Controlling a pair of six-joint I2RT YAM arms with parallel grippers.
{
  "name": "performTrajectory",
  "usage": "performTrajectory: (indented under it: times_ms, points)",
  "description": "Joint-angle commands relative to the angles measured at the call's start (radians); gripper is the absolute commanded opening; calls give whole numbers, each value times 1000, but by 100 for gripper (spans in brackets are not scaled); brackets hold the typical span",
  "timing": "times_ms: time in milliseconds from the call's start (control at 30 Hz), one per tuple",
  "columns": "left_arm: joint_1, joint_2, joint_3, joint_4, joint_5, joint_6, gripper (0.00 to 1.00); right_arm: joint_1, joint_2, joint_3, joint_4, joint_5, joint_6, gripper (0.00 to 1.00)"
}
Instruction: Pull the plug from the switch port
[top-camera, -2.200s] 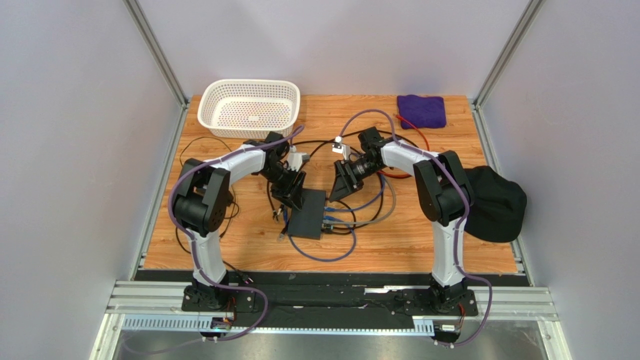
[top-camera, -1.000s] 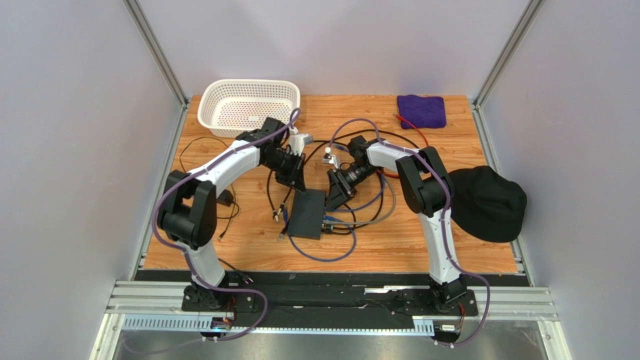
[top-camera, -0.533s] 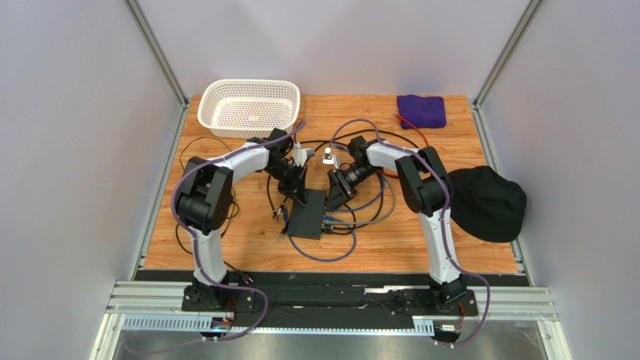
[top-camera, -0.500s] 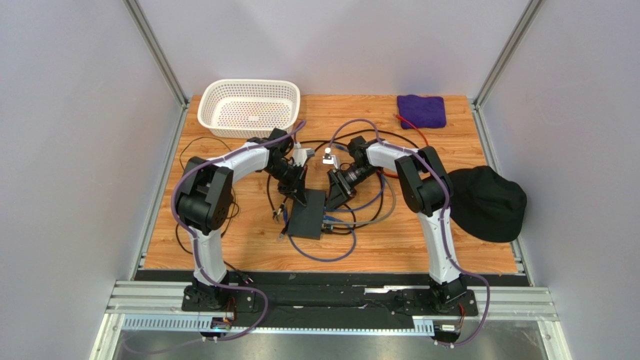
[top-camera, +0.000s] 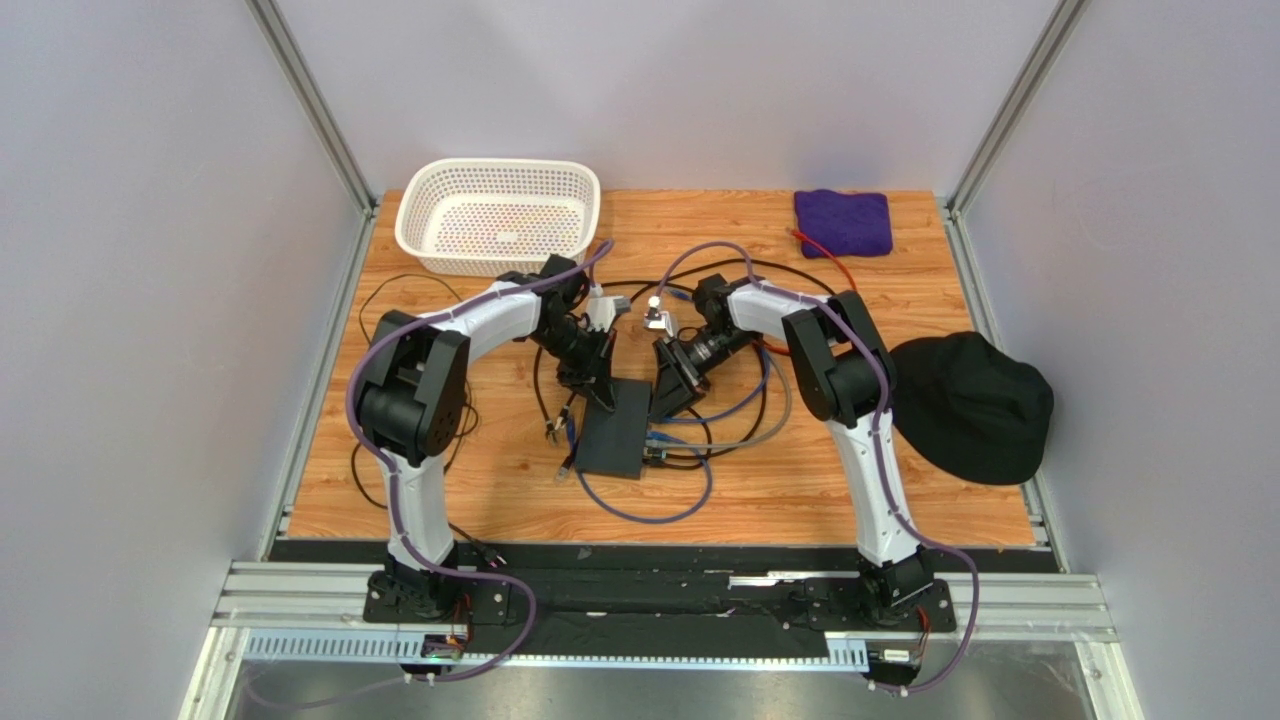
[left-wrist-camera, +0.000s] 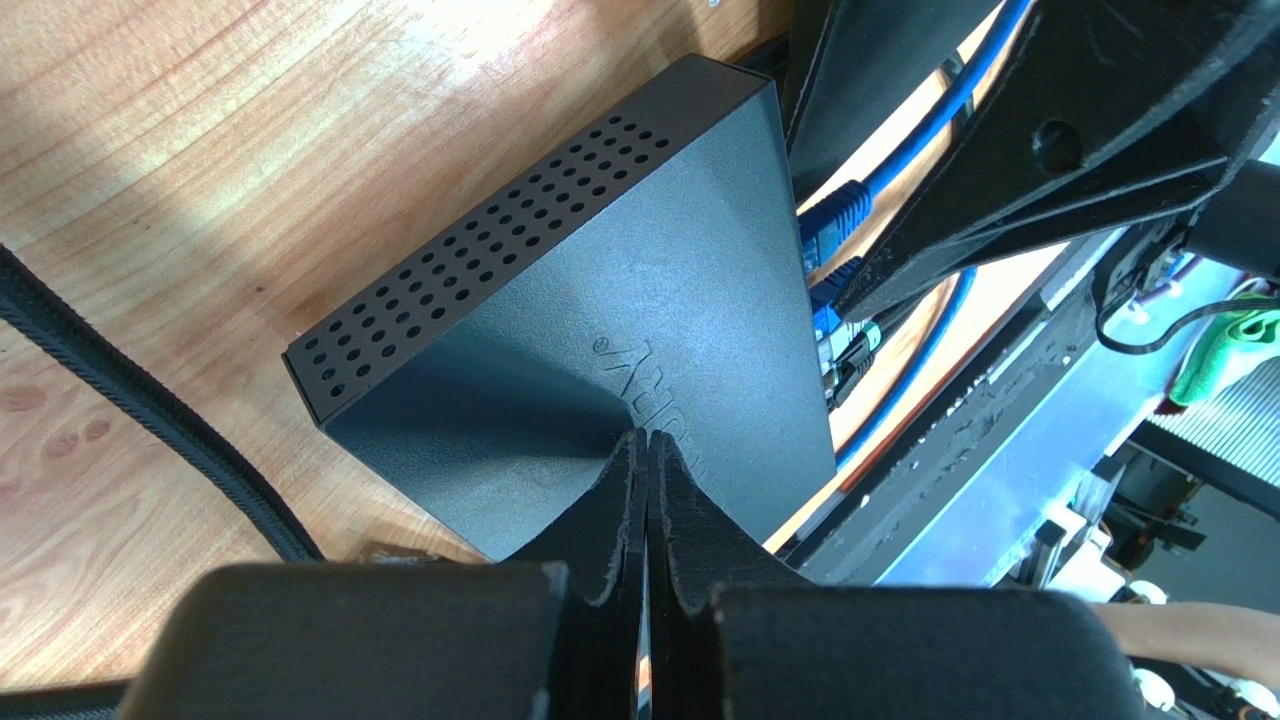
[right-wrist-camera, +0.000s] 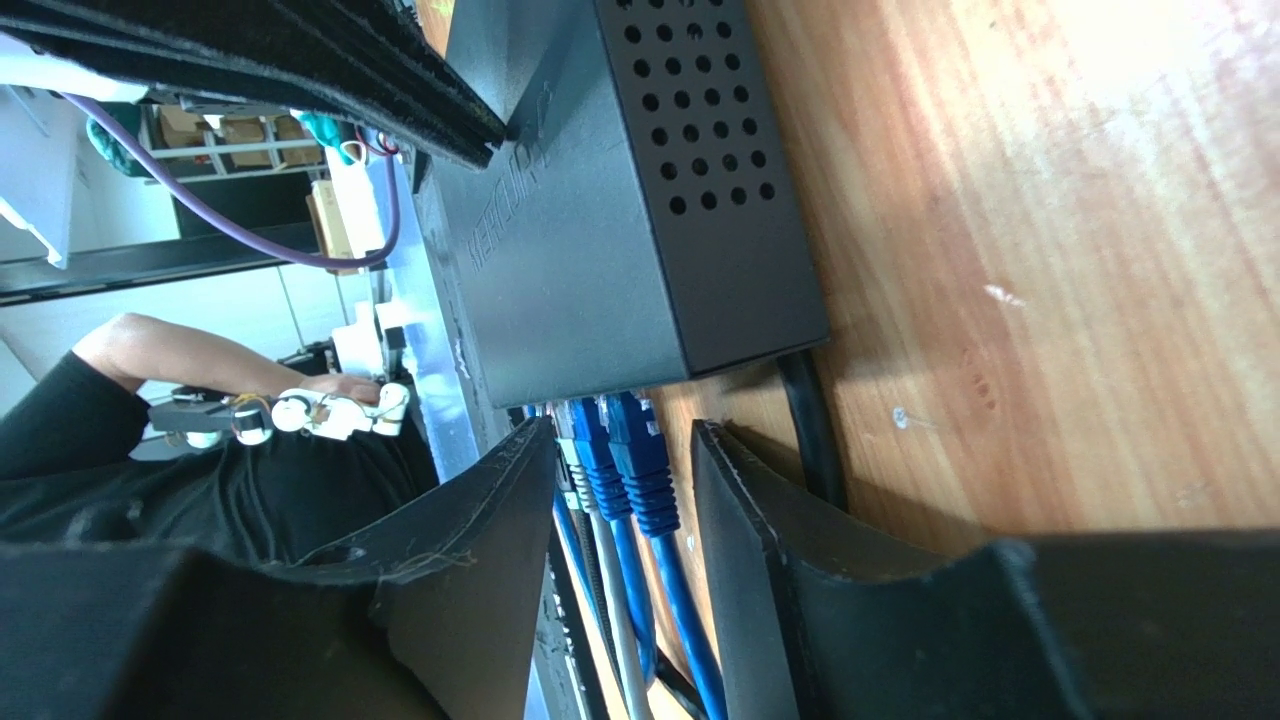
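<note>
The switch (top-camera: 613, 432) is a flat black box lying mid-table, with blue and grey cables plugged into its right edge. My left gripper (left-wrist-camera: 648, 438) is shut, its tips pressed on the switch's top face (left-wrist-camera: 601, 300). My right gripper (right-wrist-camera: 624, 435) is open and straddles the cables right at the ports. Between its fingers stand two blue plugs (right-wrist-camera: 643, 458) and a grey one (right-wrist-camera: 573, 455), all seated in the switch (right-wrist-camera: 631, 195). A gap shows between the right finger and the nearest blue plug. In the top view the two grippers, left (top-camera: 598, 393) and right (top-camera: 663, 402), meet over the switch's far end.
A white basket (top-camera: 498, 213) stands at the back left and a purple cloth (top-camera: 843, 221) at the back right. A black hat (top-camera: 969, 405) lies at the right edge. Blue, black and grey cables loop around the switch, and a thick black cable (right-wrist-camera: 809, 428) runs beside my right finger.
My left gripper has come down from nearer the basket onto the far end of the switch. The right arm has shifted only slightly at the ports.
</note>
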Motion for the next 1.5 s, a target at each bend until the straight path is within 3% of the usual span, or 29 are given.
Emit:
performTrajectory:
  times_ms: [0,667,833,1033,1467]
  points:
    - [-1,55,-7,22,-138,31,0,8,50,26,27,51,-28,45]
    - [-1,49,-16,30,-161,36,0,21,76,49,30,129,12,31]
    - [-1,49,-16,31,-164,39,0,21,80,46,32,135,16,10]
    - [-1,49,-18,33,-167,44,0,21,91,42,-26,130,-40,1]
    - [-1,44,-24,36,-176,53,0,18,146,78,-141,98,-151,0]
